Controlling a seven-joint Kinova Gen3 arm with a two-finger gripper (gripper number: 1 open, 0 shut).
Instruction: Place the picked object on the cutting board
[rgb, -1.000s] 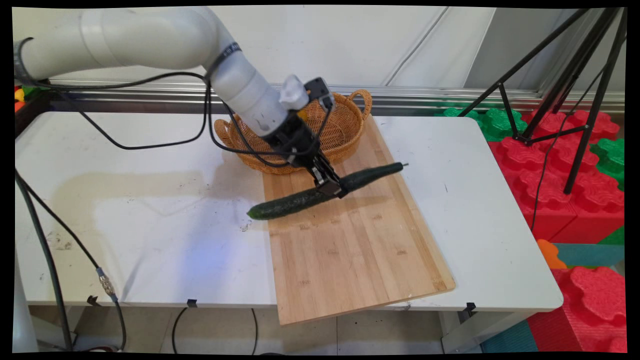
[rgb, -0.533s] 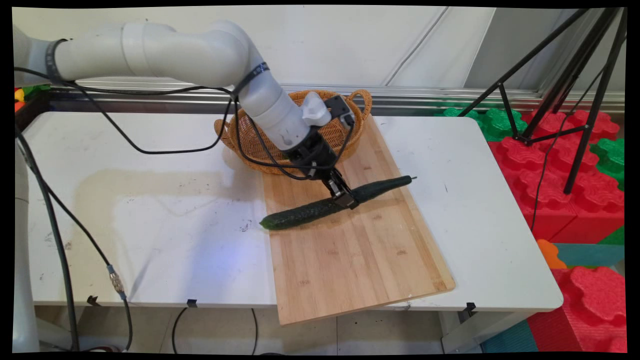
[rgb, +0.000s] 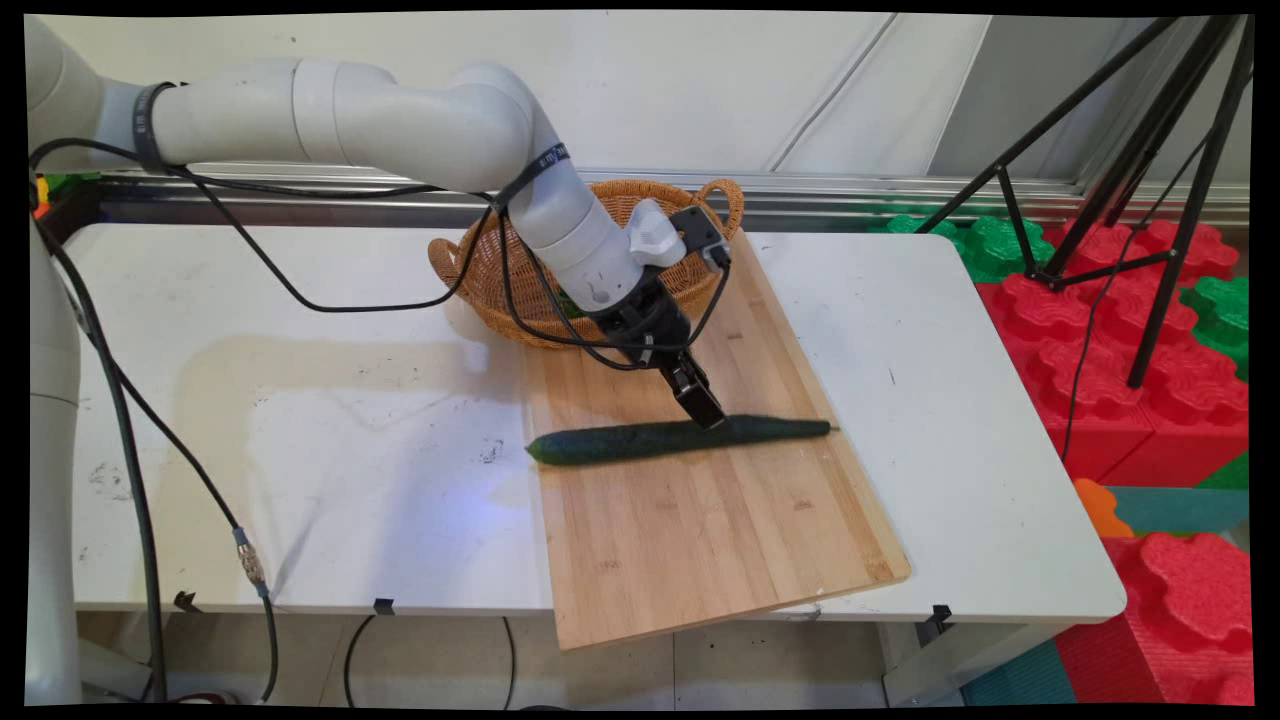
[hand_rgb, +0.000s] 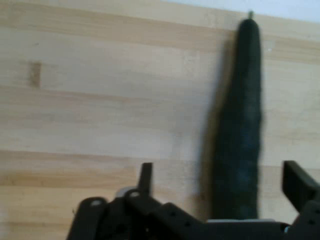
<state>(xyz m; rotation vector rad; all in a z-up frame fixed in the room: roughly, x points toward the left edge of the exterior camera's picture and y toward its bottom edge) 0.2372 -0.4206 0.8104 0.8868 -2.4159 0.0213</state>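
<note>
A long dark green cucumber (rgb: 620, 443) lies flat across the wooden cutting board (rgb: 700, 540), its blunt end just over the board's left edge. My gripper (rgb: 708, 412) hangs just over the cucumber's middle and is open. In the hand view the cucumber (hand_rgb: 242, 125) stretches away over the board (hand_rgb: 100, 100) between the two spread fingers (hand_rgb: 145, 172), closer to the right one and touching neither. My gripper (hand_rgb: 220, 177) holds nothing.
A woven wicker basket (rgb: 500, 300) with two handles stands at the board's far end, partly behind the arm. Black cables hang from the arm over the white table (rgb: 300, 450). A black tripod (rgb: 1160, 200) and red and green foam blocks (rgb: 1150, 400) are to the right.
The gripper came down and to the right with the cucumber and let go of it. The cucumber, tilted and lifted before, now lies level on the board.
</note>
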